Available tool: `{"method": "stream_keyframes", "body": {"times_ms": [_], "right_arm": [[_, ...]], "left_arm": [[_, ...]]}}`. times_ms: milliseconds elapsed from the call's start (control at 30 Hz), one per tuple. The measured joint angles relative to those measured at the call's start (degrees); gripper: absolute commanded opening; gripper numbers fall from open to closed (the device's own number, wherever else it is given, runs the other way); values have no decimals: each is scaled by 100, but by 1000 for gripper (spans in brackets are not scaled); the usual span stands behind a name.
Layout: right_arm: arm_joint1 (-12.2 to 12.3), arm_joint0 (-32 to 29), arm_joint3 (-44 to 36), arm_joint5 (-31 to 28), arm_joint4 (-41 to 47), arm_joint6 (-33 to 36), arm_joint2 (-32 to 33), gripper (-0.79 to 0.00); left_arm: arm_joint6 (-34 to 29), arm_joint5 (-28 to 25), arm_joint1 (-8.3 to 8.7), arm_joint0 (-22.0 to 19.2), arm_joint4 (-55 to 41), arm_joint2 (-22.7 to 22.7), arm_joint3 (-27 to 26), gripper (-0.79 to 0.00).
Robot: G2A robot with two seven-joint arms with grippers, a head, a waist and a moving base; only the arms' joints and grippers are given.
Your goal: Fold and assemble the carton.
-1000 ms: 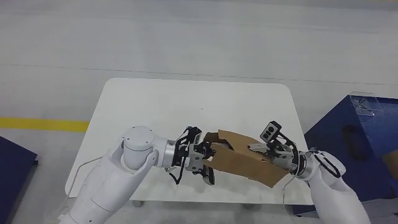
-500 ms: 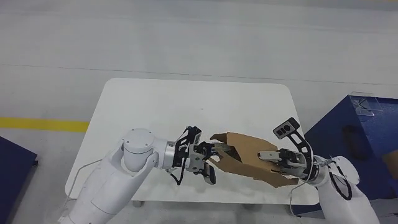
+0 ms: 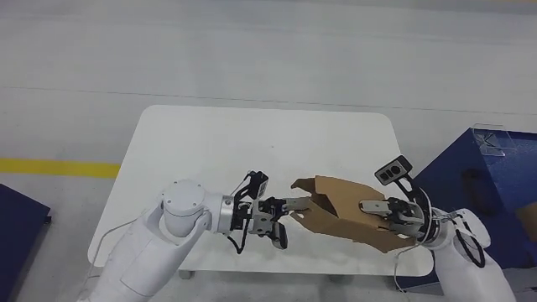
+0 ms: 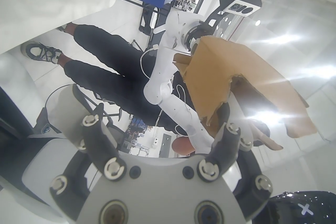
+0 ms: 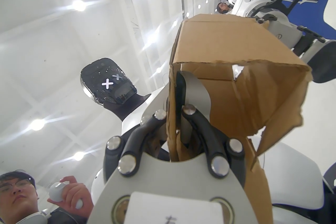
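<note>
Below the jaws of the left gripper [image 3: 294,207], a white table [image 3: 210,143]. Beyond them, pale grey floor [image 3: 252,50]; off to their left, a yellow line [image 3: 59,168]; to their right, a blue cabinet [image 3: 478,176]. Overhead, round ceiling lights [image 5: 78,5].

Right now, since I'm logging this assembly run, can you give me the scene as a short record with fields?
carton: brown, partly opened, end flaps unfolded, one edge torn
position: between both grippers, over the near edge of the table
left gripper: open, one finger at the carton's end flap
right gripper: shut on a carton wall
stage: not yet assembled
</note>
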Motion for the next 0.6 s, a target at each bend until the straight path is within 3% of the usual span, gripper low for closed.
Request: {"method": "stream_keyframes", "body": {"times_ms": [367, 600], "right_arm": [[5, 1, -112, -132, -124, -109, -83, -785], [42, 70, -100, -189, -871, -271, -196, -785]], "left_arm": [[241, 133, -23, -164, 66, 144, 197, 0], [282, -63, 138, 172, -147, -584, -205, 0]]}}
